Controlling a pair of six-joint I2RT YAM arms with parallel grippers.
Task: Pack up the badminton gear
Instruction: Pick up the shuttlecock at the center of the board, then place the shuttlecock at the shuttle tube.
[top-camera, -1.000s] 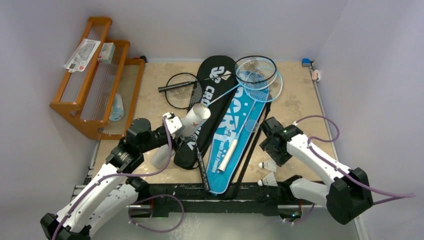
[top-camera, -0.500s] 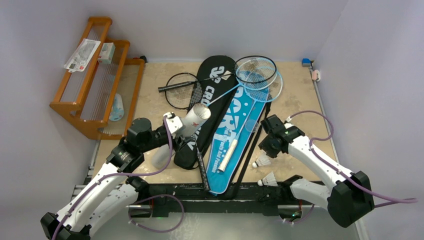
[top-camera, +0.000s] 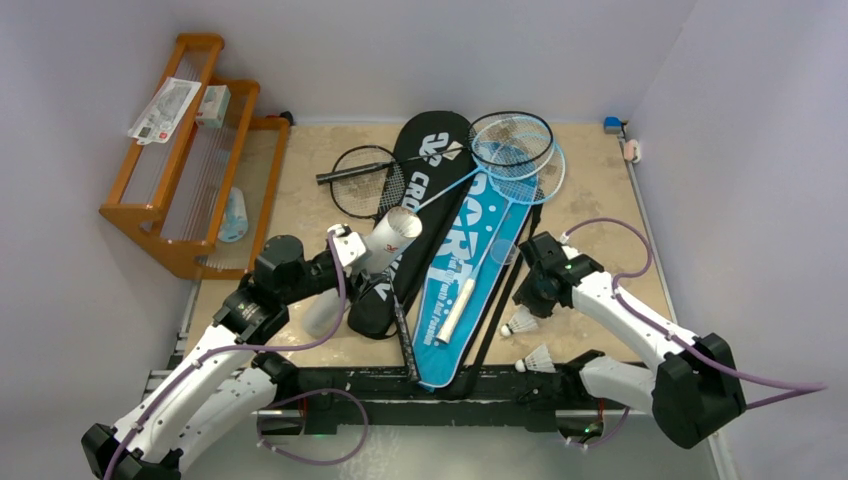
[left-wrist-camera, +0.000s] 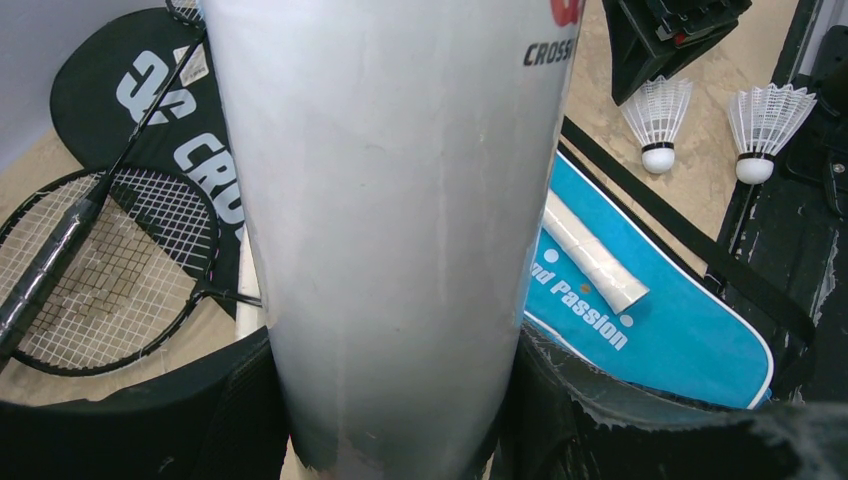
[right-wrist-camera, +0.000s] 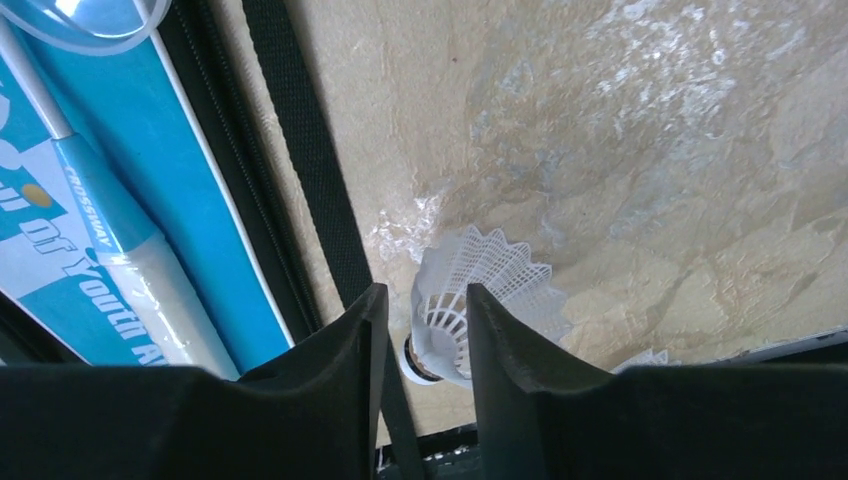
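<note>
My left gripper (top-camera: 352, 252) is shut on the white tube (top-camera: 390, 238), which tilts with its open mouth up and to the right; the tube (left-wrist-camera: 400, 200) fills the left wrist view. My right gripper (top-camera: 527, 300) is partly open over a white shuttlecock (top-camera: 520, 322), seen between the fingers as the shuttlecock (right-wrist-camera: 465, 310), just above the table. A second shuttlecock (top-camera: 538, 359) lies near the front edge. Light-blue rackets (top-camera: 515, 150) rest on the blue cover (top-camera: 460, 290), beside the black cover (top-camera: 425, 170) and a black racket (top-camera: 365, 180).
The orange wooden rack (top-camera: 190, 150) stands along the left side with packets on it. A pale cylinder (top-camera: 322, 312) lies under my left arm. The blue cover's black strap (right-wrist-camera: 300, 150) runs beside the shuttlecock under my right gripper. A black strip (top-camera: 470, 385) borders the table's near edge.
My right gripper reached the shuttlecock and shifted it left, away from the second one. The left arm and tube have not moved.
</note>
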